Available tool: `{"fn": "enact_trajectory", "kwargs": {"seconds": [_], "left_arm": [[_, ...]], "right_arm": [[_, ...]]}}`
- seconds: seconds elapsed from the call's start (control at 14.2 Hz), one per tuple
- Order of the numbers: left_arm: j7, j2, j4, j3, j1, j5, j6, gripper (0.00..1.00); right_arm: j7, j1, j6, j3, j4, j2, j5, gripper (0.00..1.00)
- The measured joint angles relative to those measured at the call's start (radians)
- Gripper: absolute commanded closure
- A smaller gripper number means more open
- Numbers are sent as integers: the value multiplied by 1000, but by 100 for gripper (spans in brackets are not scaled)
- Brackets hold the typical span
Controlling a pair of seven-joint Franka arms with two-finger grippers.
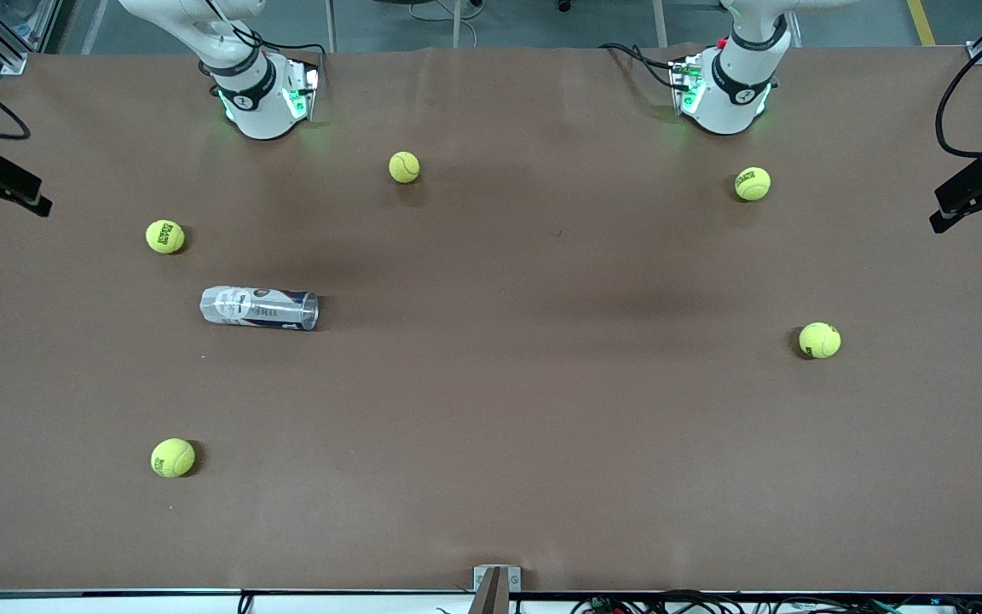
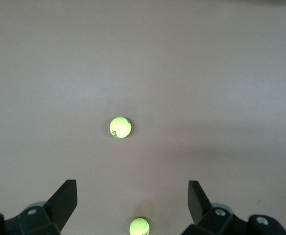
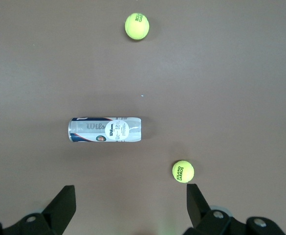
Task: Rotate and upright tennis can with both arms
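The tennis can lies on its side on the surface, while the left end effector and right end effector hang above it, fingers spread, holding nothing.

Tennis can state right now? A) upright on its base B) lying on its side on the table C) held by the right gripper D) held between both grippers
B: the tennis can lies lengthwise on the table, with nothing touching it; the right gripper hangs open above it.
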Motion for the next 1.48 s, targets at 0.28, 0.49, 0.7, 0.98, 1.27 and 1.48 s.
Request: {"fn": "enact_trajectory", "kwargs": {"seconds": [0.28, 0.49, 0.7, 0.98, 1.27, 1.48], "left_arm": [[0, 0, 0, 0, 0, 0, 0, 0], [0, 0, 0, 1, 1, 0, 0, 0], [0, 0, 0, 1, 1, 0, 0, 0], [0, 0, 0, 1, 1, 0, 0, 0], [0, 0, 0, 1, 1, 0, 0, 0], [0, 0, 0, 1, 1, 0, 0, 0]], "right_arm": [[283, -13, 24, -4, -3, 49, 0, 0], [581, -12, 43, 3, -12, 99, 4, 0], [822, 9, 91, 12, -34, 148, 41, 0], [1102, 53, 222, 17, -147, 166, 85, 0], [1359, 131, 317, 19, -251, 175, 86, 0], [1457, 158, 403, 20, -335, 178, 86, 0]]}}
